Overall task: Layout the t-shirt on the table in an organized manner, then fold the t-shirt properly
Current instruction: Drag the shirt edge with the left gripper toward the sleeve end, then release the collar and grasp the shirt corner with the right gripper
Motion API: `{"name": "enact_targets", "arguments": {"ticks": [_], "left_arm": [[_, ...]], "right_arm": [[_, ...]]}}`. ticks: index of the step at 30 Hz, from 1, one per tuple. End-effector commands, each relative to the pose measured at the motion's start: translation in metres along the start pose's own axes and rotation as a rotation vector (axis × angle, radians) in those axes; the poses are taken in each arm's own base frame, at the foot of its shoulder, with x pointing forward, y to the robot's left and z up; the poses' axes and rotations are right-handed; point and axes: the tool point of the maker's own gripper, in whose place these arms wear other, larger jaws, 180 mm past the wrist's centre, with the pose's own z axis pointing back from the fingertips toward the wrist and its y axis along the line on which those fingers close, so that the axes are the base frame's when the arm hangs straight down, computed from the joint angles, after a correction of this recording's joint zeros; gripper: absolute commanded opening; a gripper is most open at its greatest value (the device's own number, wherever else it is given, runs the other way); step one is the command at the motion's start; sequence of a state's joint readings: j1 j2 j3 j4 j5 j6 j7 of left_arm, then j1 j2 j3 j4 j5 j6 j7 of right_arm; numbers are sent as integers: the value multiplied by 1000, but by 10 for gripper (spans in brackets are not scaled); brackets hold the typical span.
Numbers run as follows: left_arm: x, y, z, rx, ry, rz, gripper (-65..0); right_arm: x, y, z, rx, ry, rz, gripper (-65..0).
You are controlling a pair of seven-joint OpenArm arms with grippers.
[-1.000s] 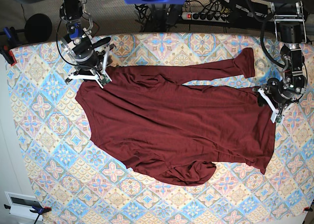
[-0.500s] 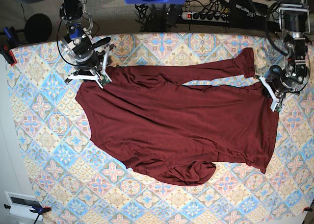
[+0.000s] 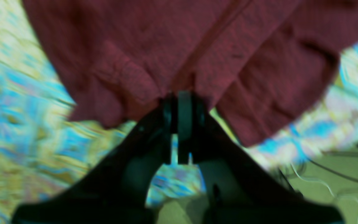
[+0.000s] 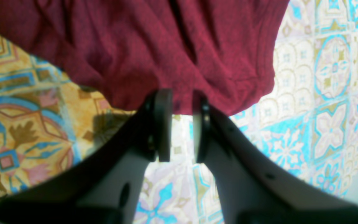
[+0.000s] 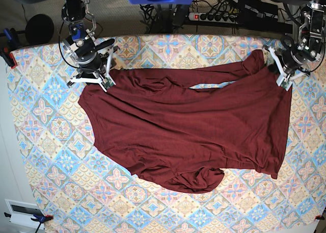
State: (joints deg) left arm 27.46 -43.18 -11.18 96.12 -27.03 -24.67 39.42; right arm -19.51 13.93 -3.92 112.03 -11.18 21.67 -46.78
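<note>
The dark maroon t-shirt (image 5: 188,136) lies spread across the patterned table (image 5: 46,141), with a sleeve stretched along the far side and its near hem bunched. At the far right, my left gripper (image 5: 278,71) is shut on the shirt's right edge. In the left wrist view, the left gripper (image 3: 179,98) has its jaws together, pinching a gather of maroon fabric (image 3: 172,46). My right gripper (image 5: 107,79) sits at the shirt's far left corner. The right wrist view shows the right gripper (image 4: 180,101) with its jaws narrowly apart and the shirt's edge (image 4: 154,46) just beyond them.
A power strip (image 5: 214,16) and cables lie on the floor beyond the table's far edge. A black round object (image 5: 39,29) and a red clamp (image 5: 7,55) are at the far left corner. A white box (image 5: 23,212) is off the near left corner.
My left gripper shut on the shirt's right edge and carried it toward the table's far right corner, drawing that side straighter. The right arm kept still.
</note>
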Motion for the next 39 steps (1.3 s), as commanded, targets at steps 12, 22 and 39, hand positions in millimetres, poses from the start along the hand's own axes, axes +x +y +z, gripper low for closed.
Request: {"name": "enact_targets", "arguments": {"ticks": [12, 22, 39], "left_arm": [[-18, 22, 6, 124, 76, -144, -649], [-14, 62, 22, 300, 1, 11, -648], [-31, 60, 11, 287, 33, 75, -647]], "right_arm": [[17, 11, 1, 26, -50, 30, -539], [37, -59, -8, -118, -83, -40, -477], [6, -111, -53, 4, -111, -552, -429]]}}
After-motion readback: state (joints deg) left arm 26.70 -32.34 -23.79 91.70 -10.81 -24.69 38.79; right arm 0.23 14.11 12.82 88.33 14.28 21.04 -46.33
